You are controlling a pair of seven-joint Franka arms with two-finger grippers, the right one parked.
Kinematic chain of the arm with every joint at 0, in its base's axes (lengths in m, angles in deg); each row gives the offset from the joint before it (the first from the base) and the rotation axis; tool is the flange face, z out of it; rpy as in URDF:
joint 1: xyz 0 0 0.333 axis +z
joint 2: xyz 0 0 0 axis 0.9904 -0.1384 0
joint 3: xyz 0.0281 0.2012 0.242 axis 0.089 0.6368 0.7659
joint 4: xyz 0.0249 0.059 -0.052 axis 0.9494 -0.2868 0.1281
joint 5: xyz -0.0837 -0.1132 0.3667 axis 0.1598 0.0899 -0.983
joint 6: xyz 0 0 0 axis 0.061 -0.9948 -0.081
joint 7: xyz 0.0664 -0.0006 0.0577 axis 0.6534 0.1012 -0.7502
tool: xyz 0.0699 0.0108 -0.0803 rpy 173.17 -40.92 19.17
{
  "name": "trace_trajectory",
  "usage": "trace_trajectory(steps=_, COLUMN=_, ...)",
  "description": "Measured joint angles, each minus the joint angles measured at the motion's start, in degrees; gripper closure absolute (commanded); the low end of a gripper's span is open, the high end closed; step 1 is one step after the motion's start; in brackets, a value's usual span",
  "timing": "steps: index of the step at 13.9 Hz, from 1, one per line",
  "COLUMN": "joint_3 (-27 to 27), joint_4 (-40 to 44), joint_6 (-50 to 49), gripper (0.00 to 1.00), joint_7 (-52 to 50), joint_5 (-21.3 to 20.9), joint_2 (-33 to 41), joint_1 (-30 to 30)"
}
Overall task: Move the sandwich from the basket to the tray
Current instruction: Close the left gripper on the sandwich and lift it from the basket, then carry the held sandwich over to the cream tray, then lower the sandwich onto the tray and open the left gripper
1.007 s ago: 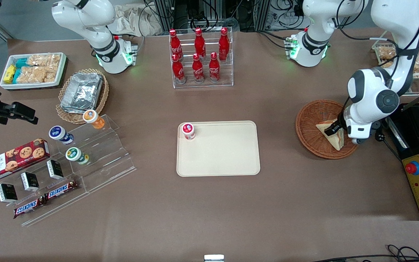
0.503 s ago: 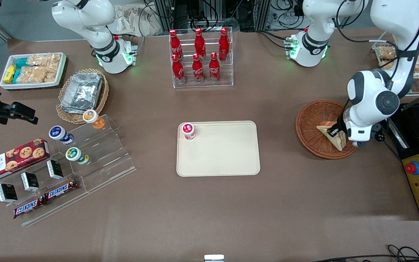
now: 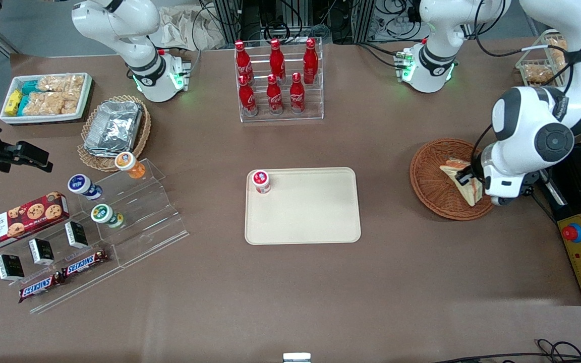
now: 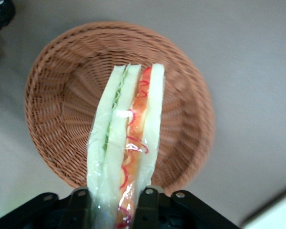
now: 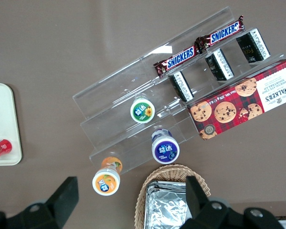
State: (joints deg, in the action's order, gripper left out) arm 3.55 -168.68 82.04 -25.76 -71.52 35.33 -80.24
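Brown tabletop, sandwich [image 4: 126,143] now lifted clear of the wicker basket [image 3: 429,179].
I see my gripper [image 4: 115,200] pinching the wedge on edge, higher than 1 second ago; next I'd carry it to the cream tray [image 3: 315,212].

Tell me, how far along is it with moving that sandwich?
Grasp done: the gripper has shut on the sandwich and holds it above the basket. Left: carrying it to the tray, which holds only a small red-lidded cup, and releasing.
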Motion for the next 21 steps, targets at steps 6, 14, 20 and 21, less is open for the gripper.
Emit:
trace_trajectory(steps=6, joint_3=-14.02, joint_4=8.49, joint_6=-0.20, gripper=0.78, joint_7=-0.39, joint_5=0.00, joint_2=-5.56, joint_1=-0.52)
trace_trajectory(steps=14, joint_3=-22.88, joint_4=14.37, joint_6=8.59, gripper=0.76, joint_7=-0.96, joint_5=-6.29, joint_2=-17.87, joint_1=-0.71)
trace_trajectory(steps=20, joint_3=-25.93, joint_4=15.76, joint_6=10.84, gripper=0.76, joint_7=-7.68, joint_5=-16.69, joint_2=-24.30, joint_1=-3.41)
trace_trajectory(steps=21, joint_3=-26.02, joint_4=16.89, joint_6=10.86, gripper=0.76, joint_7=-9.75, joint_5=-18.34, joint_2=-25.75, joint_1=-4.95)
